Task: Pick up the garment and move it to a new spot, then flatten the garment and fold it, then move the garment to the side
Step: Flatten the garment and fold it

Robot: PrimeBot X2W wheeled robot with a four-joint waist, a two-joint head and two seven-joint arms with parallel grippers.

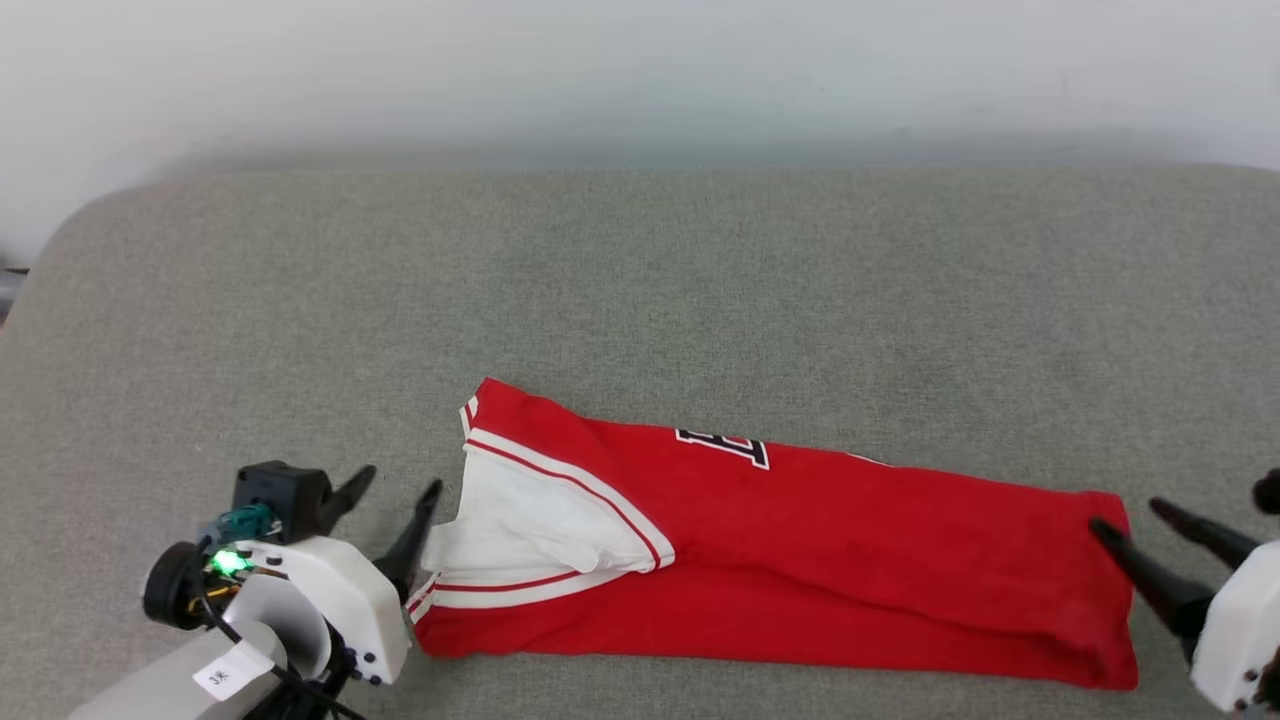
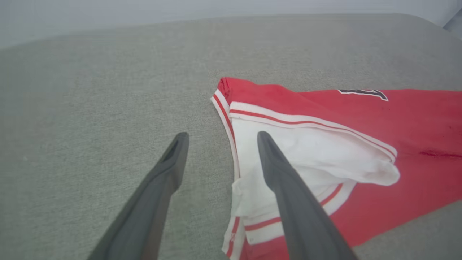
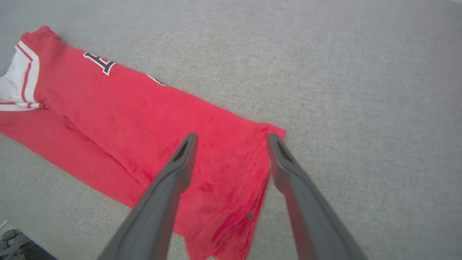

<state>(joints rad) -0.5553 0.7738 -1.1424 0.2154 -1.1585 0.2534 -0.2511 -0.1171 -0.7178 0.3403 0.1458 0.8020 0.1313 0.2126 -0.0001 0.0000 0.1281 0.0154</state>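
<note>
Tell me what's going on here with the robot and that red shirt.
A two-armed robot is working on a red jersey lying in a long folded strip on the grey padded surface. Its left pincer sits open at the white-sleeve end, and its right pincer sits open at the hem end. Neither grips the fabric at this moment.
</note>
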